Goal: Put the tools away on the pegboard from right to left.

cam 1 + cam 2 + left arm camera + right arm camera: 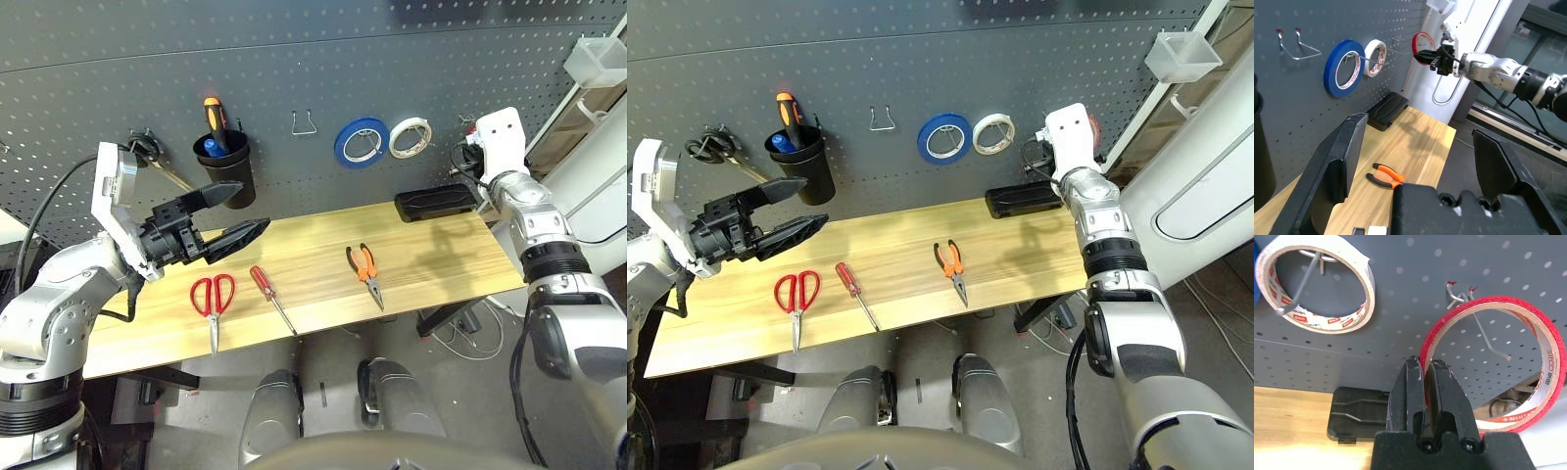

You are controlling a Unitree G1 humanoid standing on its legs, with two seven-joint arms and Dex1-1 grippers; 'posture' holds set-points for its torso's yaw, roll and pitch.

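1. Three tools lie on the bench [323, 294] in the head view: red scissors [212, 299] on the left, screwdriver [269, 297] just right of them, pliers [365, 271] further right. The pegboard [294, 88] rises behind, with a black cup [227, 166], an empty hook [307, 121], a blue roll [360, 143] and a white roll [410, 137]. The left pincer [240, 213] hangs over the bench's left end, jaws spread wide, nothing in them. The right arm reaches up to the board on the far right, past the white roll.

2. Left wrist view: the left pincer's fingers [1342, 161] stand well apart, released. Beyond them the right pincer [1422, 55] is up at the board with the red tape ring [1418, 39] at its tip.

3. Right wrist view: the right pincer [1428, 369] is clenched on the near edge of the red ring, which is looped round a hook [1484, 330] on the board. A black case [1359, 418] sits on the bench below.
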